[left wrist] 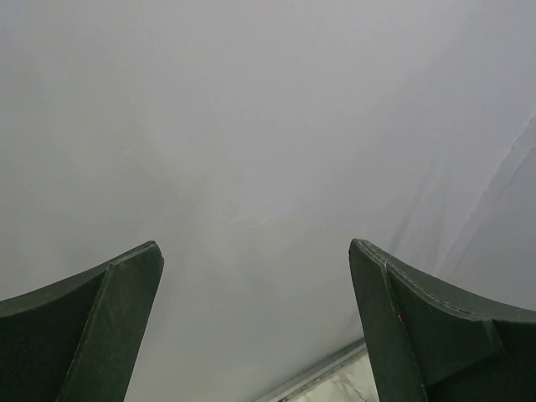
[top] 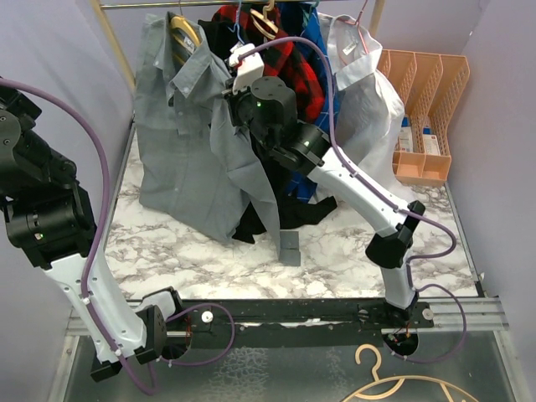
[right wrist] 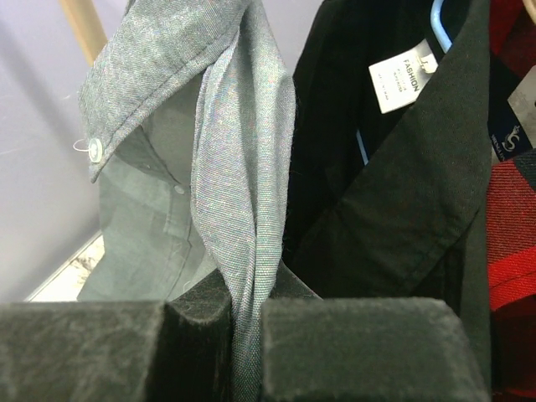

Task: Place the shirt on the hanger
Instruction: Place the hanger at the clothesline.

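Observation:
The light-grey shirt (top: 188, 142) hangs from the rack at the back left, its collar draped over the yellow hanger (top: 185, 32), its hem on the marble table (top: 184, 260). My right gripper (top: 228, 107) is raised beside the shirt's front edge. In the right wrist view this gripper (right wrist: 247, 293) is shut on a twisted fold of the shirt (right wrist: 239, 167), with the buttoned collar above left. In the left wrist view my left gripper (left wrist: 255, 251) stands open, facing a bare pale wall with nothing between its fingers. The left arm (top: 42, 209) is raised at the left edge.
On the rack beside the shirt hang a black garment (top: 276, 213), a red plaid shirt (top: 293, 59) and a white shirt (top: 360, 92). Orange file holders (top: 427, 100) stand at the back right. A cuff of the light-grey shirt (top: 289, 249) lies mid-table. A tan hanger (top: 394, 387) lies below the near edge.

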Action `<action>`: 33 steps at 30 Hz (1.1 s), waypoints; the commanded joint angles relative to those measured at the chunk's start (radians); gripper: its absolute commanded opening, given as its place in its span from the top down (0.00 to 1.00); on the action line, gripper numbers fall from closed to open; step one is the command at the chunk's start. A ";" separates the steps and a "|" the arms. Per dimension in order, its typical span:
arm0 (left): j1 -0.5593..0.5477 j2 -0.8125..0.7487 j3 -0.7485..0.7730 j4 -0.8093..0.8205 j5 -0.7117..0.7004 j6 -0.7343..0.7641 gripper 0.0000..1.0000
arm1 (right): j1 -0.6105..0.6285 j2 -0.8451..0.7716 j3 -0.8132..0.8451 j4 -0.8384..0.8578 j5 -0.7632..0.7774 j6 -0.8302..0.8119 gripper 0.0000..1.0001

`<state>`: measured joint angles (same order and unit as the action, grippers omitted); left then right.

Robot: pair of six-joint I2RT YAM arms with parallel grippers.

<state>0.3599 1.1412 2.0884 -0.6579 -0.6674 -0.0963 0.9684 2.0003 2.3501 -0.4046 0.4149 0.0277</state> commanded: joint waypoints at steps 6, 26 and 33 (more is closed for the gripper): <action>-0.037 -0.037 -0.108 0.047 -0.022 0.043 0.04 | -0.002 0.091 0.112 0.031 0.058 -0.017 0.99; -0.072 -0.054 -0.238 0.079 -0.032 0.072 0.05 | -0.011 -0.089 -0.234 0.299 -0.024 -0.103 0.18; -0.072 -0.034 -0.244 0.072 -0.001 0.063 0.03 | 0.004 -0.422 -0.598 0.351 0.127 0.079 0.14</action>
<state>0.2920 1.1004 1.8492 -0.6094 -0.6754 -0.0349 0.9600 1.8095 1.9030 -0.1551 0.4416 -0.0063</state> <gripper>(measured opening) 0.948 0.857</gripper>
